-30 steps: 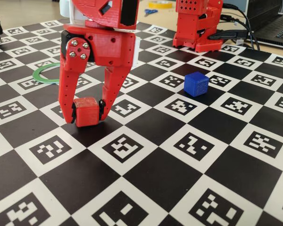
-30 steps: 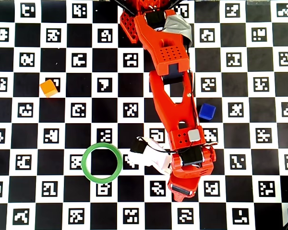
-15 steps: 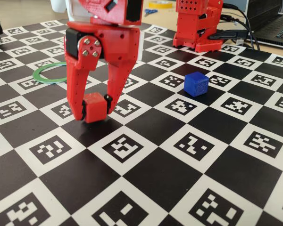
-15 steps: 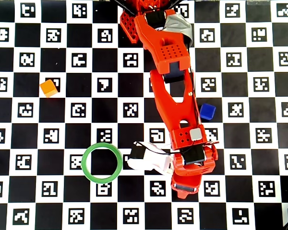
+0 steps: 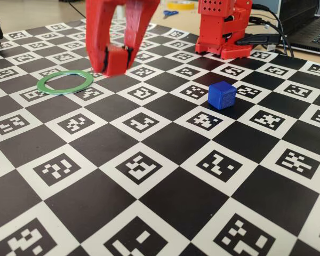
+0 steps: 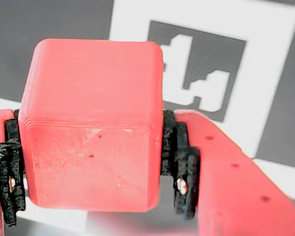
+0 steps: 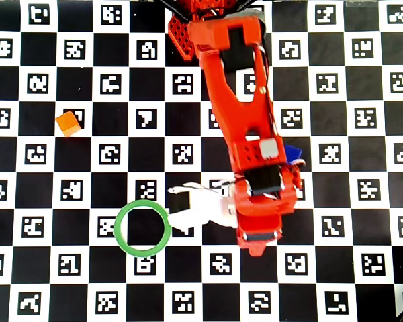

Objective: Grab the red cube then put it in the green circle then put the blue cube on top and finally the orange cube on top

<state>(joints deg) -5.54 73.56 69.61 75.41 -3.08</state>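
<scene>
in the wrist view the red cube (image 6: 91,123) is filling the left and centre of the frame, nearest the lens. it is showing a matte, pinkish-red skin with rounded edges, fine printed layer lines along the seam between its two visible faces, and a few small specks and scuffs on the lower face. the gripper (image 6: 91,167) is clamping it from both sides: black pads (image 6: 179,167) are pressing against its left and right faces, with red finger bodies running off toward the lower corners. behind the cube a checkered mat (image 6: 265,73) is lying blurred, one white square with a black marker showing at upper right.

in the fixed view the mat (image 5: 165,202) is spreading across the whole foreground. further back, right of centre, the blue cube (image 5: 222,95) is sitting on the mat, deep blue with fine ridged faces. in the upper left the gripper (image 5: 113,57) is hanging above the mat with the red cube (image 5: 116,58) between its fingertips, just above and right of the green ring (image 5: 64,82), which is lying flat. the arm's red base (image 5: 224,26) is standing at the top.

in the overhead view the arm (image 7: 245,127) is reaching down the centre, partly covering the blue cube (image 7: 295,153). the ring (image 7: 142,228) is sitting at lower left, and the orange cube (image 7: 68,123), a bright yellowish orange, is resting well apart at far left.
</scene>
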